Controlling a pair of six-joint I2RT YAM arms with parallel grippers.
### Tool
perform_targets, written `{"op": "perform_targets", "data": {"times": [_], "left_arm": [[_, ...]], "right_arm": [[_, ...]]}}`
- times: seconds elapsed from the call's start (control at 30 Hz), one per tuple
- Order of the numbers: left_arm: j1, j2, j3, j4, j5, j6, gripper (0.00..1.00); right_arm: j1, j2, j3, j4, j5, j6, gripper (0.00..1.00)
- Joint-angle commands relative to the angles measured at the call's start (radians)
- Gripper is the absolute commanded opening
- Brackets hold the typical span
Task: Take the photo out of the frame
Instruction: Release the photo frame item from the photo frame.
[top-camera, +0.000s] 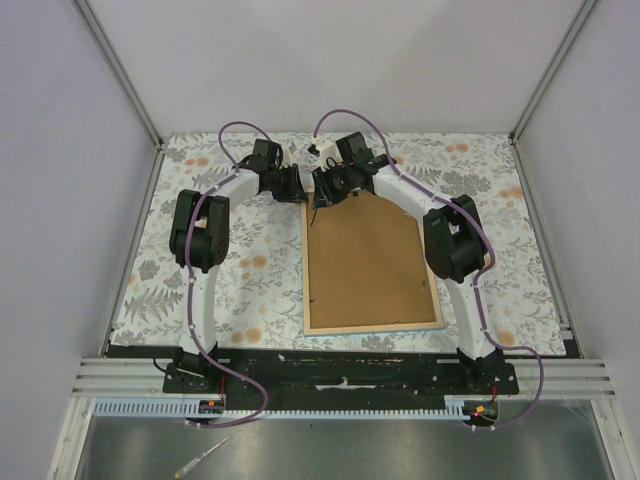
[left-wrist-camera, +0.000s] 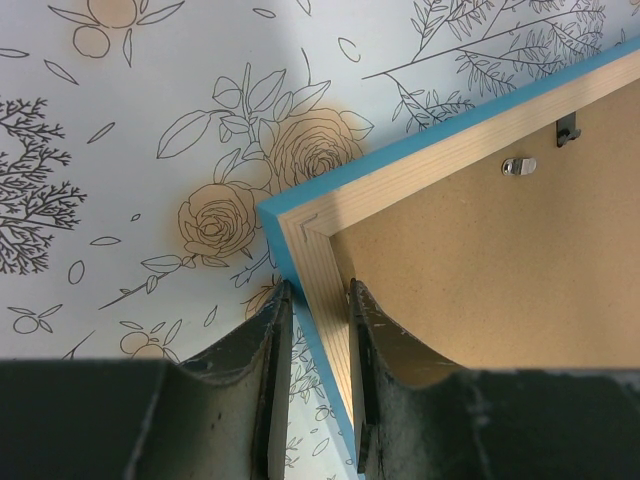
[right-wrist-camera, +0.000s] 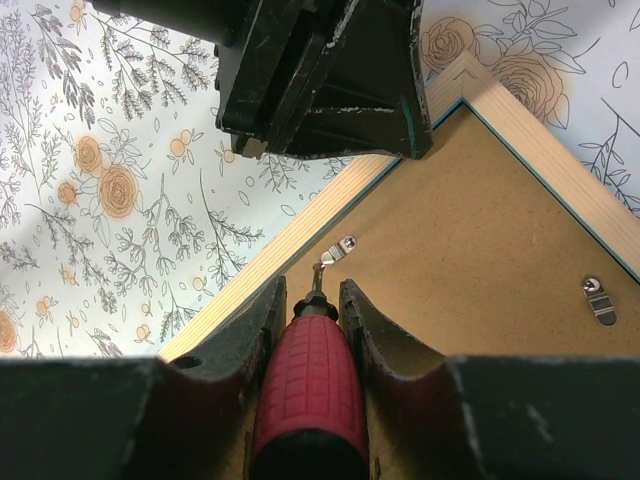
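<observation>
The frame (top-camera: 372, 326) lies face down on the floral table cover, its light wood back up and its blue edge (left-wrist-camera: 400, 150) showing. Inside it I see only the photo's brown board back (top-camera: 365, 260); the printed side is hidden. My left gripper (left-wrist-camera: 320, 295) is shut on the frame's side rail just below its far left corner. A red-handled screwdriver (right-wrist-camera: 308, 390) sits in my shut right gripper (right-wrist-camera: 312, 290), and its tip touches a small metal turn clip (right-wrist-camera: 338, 249) on the board back (right-wrist-camera: 470, 240). Both grippers meet at the frame's far edge (top-camera: 315, 190).
The floral table cover (top-camera: 250, 270) surrounds the frame. Another metal clip (right-wrist-camera: 598, 298) sits on the board, and one more (left-wrist-camera: 519, 166) beside a dark hanger (left-wrist-camera: 567, 128). A thin tool (top-camera: 203, 456) lies on the metal shelf below the arm bases. Enclosure walls stand on three sides.
</observation>
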Motion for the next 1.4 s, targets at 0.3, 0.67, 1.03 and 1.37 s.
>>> {"op": "perform_targets", "data": {"times": [0.3, 0.67, 1.03, 1.37], "left_arm": [[0.004, 0.001, -0.032, -0.06, -0.006, 0.0, 0.26], [0.004, -0.029, -0.02, -0.06, 0.004, 0.011, 0.51], [0.009, -0.138, 0.094, -0.179, -0.013, 0.186, 0.71], [0.006, -0.373, -0.203, -0.239, 0.149, 0.39, 0.71]], "right_arm": [[0.007, -0.048, 0.027, 0.0, 0.035, -0.031, 0.0], [0.006, -0.298, -0.113, -0.021, 0.039, -0.123, 0.0], [0.004, -0.72, -0.499, -0.056, 0.015, -0.29, 0.0], [0.007, -0.958, -0.71, 0.008, -0.204, -0.399, 0.0]]}}
